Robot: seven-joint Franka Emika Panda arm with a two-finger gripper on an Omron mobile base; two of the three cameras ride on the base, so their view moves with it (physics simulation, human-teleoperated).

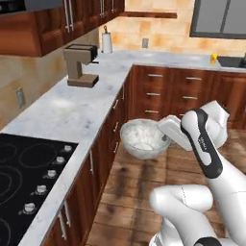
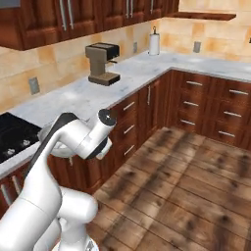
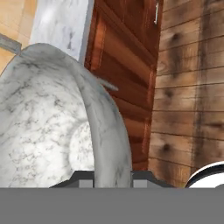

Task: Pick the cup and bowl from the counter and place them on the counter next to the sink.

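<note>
We carry the bowl (image 1: 142,138) by its rim, our pincer (image 1: 166,137) clamped on that edge, so it hangs out over the wooden floor (image 1: 132,192) beside the bench (image 1: 72,108), clear of the cabinets (image 1: 158,91) in transit toward the sink (image 1: 234,61).

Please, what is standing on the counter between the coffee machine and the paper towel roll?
Nothing: in the left base view, only bare counter lies between the coffee machine and the paper towel roll.

Silvery-grey bowl (image 1: 142,139) with white speckled inside; white marble counter (image 1: 72,108) veined grey over reddish-brown cabinets (image 1: 158,91); black cooktop (image 1: 19,182); brown coffee machine (image 1: 80,65); small yellow cup (image 1: 214,58)
</note>
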